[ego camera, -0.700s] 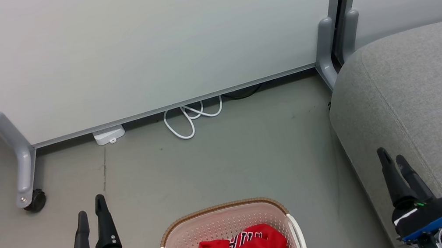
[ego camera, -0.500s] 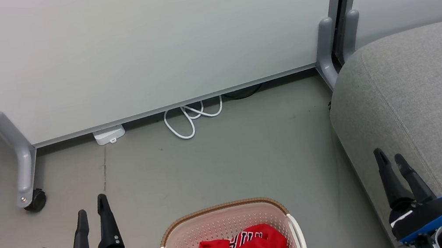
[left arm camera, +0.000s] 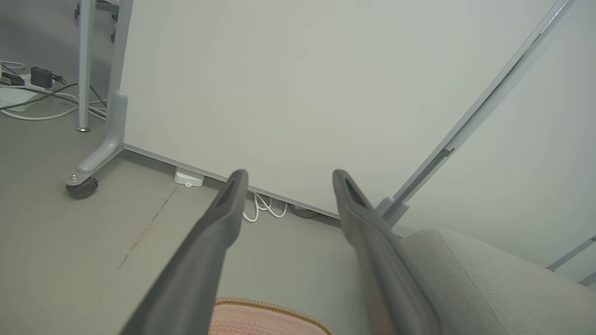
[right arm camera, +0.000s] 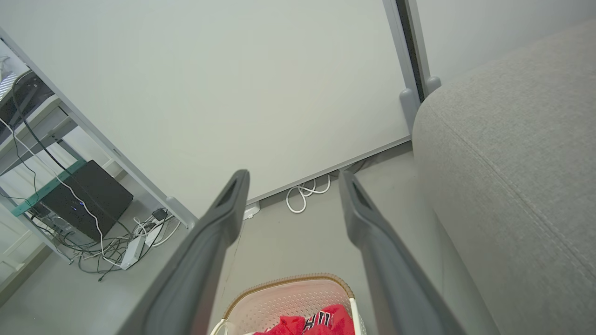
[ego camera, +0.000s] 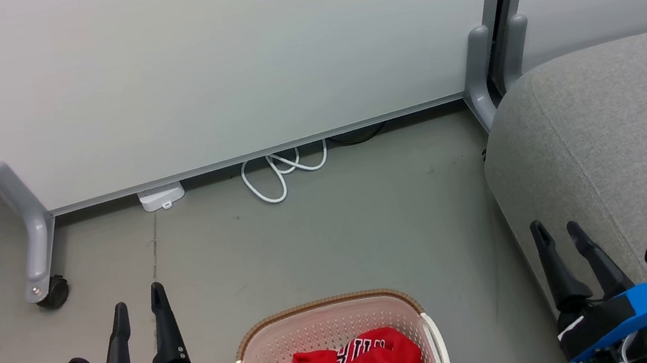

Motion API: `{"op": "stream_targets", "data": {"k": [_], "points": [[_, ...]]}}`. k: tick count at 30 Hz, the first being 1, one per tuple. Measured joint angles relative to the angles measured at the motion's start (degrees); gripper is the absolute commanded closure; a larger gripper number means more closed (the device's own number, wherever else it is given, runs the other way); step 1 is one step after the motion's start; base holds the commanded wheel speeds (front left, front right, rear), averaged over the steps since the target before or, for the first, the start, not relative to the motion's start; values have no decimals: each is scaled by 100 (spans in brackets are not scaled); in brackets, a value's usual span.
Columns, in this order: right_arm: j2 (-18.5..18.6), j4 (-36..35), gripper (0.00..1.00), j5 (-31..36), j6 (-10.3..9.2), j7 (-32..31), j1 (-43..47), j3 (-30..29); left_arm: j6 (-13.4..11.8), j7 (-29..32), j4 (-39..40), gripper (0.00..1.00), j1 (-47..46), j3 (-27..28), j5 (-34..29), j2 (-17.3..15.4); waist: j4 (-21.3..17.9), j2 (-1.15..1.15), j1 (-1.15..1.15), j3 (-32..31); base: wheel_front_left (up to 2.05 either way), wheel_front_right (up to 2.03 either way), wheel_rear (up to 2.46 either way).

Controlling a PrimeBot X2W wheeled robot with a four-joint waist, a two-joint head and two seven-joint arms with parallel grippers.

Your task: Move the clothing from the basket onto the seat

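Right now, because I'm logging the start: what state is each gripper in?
Left gripper: open, holding nothing.
Right gripper: open, holding nothing.

We record a grey floor (ego camera: pixel 331 232) with a thin crack (ego camera: pixel 153 247). Standing on it: the laundry basket (ego camera: pixel 324 310), the sofa (ego camera: pixel 626 127) to its right, a partition's castor foot (ego camera: pixel 52 292), a coiled white cable (ego camera: pixel 280 172) and a small white box (ego camera: pixel 161 197).
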State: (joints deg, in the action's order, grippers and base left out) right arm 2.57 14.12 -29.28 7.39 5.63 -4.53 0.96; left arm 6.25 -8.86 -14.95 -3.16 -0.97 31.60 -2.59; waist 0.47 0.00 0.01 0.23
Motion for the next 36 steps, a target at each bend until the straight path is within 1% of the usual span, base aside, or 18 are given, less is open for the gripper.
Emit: {"op": "stream_targets", "data": {"k": [24,36], "points": [[5,-62,0,1273,1,76,-3,41,60,-299,-188,0,8,-141,-1121,-11,32,0,0,-2,0,0,0],[8,-69,0,1744,2,185,-4,63,62,-437,-326,0,8,-169,-1451,-18,44,0,-1,-16,0,0,0]]}}
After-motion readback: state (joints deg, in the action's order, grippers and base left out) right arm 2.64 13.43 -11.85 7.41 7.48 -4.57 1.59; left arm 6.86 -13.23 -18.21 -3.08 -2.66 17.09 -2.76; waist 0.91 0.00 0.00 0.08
